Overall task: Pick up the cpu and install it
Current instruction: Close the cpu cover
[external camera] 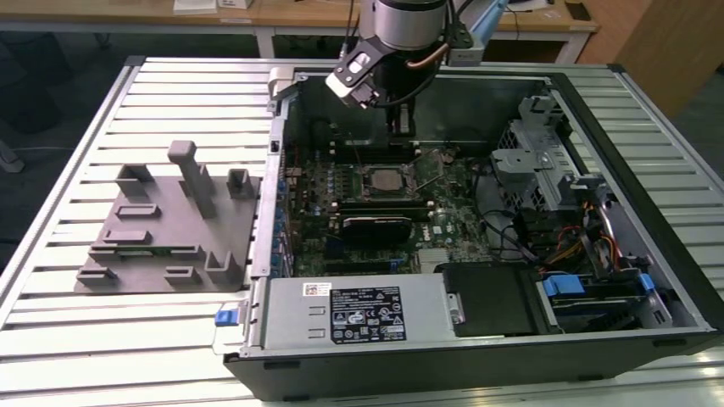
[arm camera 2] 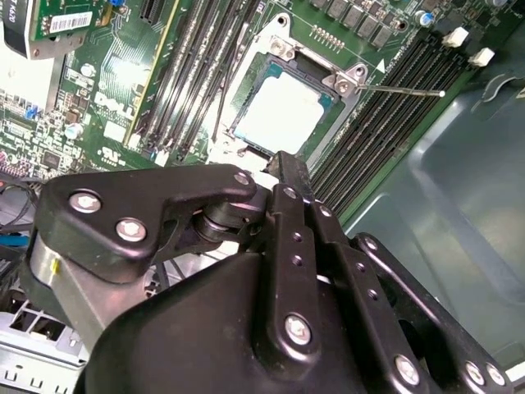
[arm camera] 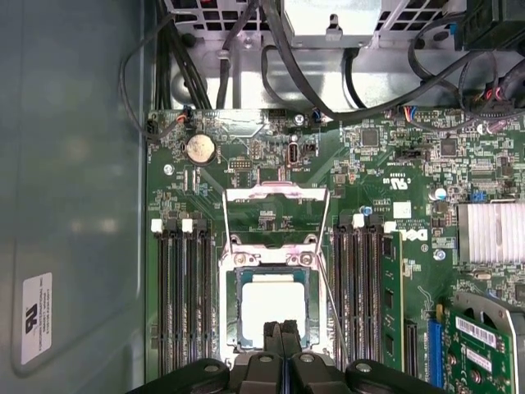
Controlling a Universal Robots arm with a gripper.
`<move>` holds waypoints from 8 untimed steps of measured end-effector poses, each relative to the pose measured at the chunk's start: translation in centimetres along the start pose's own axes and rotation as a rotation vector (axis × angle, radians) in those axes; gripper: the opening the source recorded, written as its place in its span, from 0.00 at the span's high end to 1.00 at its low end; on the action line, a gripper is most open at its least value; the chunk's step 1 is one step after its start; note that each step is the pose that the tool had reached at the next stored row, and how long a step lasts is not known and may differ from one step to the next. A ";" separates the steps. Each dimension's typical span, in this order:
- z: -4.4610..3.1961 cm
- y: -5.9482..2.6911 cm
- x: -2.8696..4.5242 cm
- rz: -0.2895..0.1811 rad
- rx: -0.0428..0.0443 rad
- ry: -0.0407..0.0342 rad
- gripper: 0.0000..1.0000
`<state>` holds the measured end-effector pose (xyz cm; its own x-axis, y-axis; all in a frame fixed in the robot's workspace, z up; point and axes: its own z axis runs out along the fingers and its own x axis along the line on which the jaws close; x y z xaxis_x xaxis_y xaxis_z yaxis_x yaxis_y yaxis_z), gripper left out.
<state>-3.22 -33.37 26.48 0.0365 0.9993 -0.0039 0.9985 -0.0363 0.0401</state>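
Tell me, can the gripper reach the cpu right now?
Probably yes. The gripper hangs right above the cpu, which lies in the socket with the lid flipped open, and nothing sits between them.

The claw [arm camera: 281, 327] covers one edge of the cpu [arm camera: 271, 297]; they may be touching.

Silvery-white cpu [arm camera: 273, 305], green motherboard [arm camera: 377, 172], black claw [arm camera: 281, 328], grey fixture [external camera: 158, 229].

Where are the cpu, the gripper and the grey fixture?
cpu [arm camera: 273, 305]: first wrist view, middle of its silvery top.
gripper [arm camera: 281, 328]: first wrist view, midway between its fingertips.
grey fixture [external camera: 164, 225]: exterior view, its flat base.
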 end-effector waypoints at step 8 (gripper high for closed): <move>0.02 0.51 0.02 0.000 0.0001 0.0000 0.89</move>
<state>-2.71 -33.37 26.48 0.0365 0.9993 -0.0039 0.9985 -0.0363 0.0400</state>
